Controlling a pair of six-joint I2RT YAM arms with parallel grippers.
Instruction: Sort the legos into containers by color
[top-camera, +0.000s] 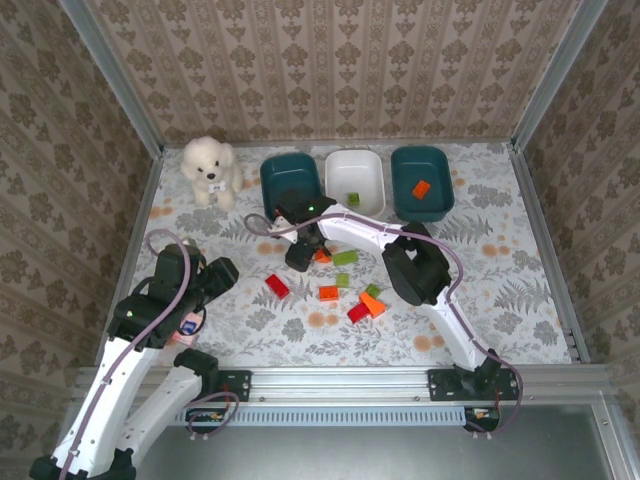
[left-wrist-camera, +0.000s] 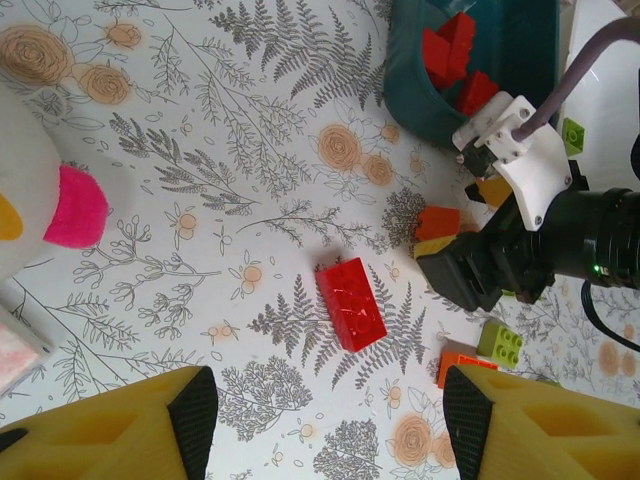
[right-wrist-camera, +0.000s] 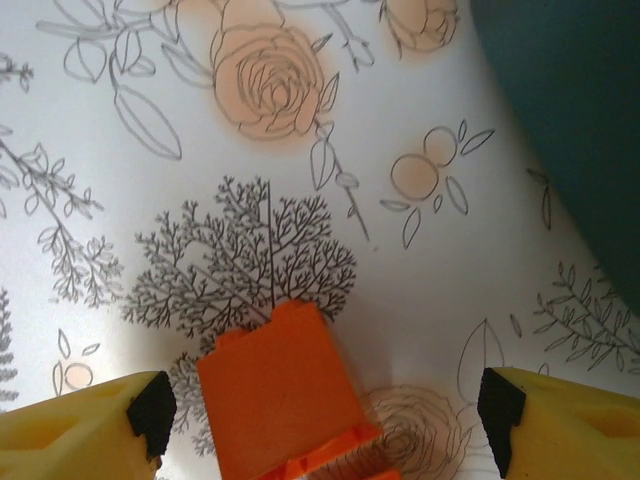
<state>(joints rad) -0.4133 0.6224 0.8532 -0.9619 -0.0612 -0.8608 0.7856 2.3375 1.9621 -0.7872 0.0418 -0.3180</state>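
Observation:
Loose legos lie mid-table: a red brick (top-camera: 277, 286), an orange one (top-camera: 328, 293), green ones (top-camera: 345, 258) and a red-orange pair (top-camera: 365, 308). At the back stand a teal tub (top-camera: 272, 175), a white tub (top-camera: 370, 163) holding a green brick (top-camera: 353, 199), and a second teal tub (top-camera: 440, 165) holding an orange brick (top-camera: 421, 189). My right gripper (right-wrist-camera: 327, 415) is open, low over the cloth, with an orange brick (right-wrist-camera: 285, 395) between its fingers. Open too, my left gripper (left-wrist-camera: 330, 420) hangs above and short of the red brick (left-wrist-camera: 351, 303). Red bricks (left-wrist-camera: 450, 50) lie in the left teal tub (left-wrist-camera: 415, 105).
A white plush dog (top-camera: 210, 170) sits at the back left. The pink-and-white thing lies left of my left gripper. The right arm (top-camera: 415, 265) reaches across the middle of the table over the bricks. Metal rails edge the table.

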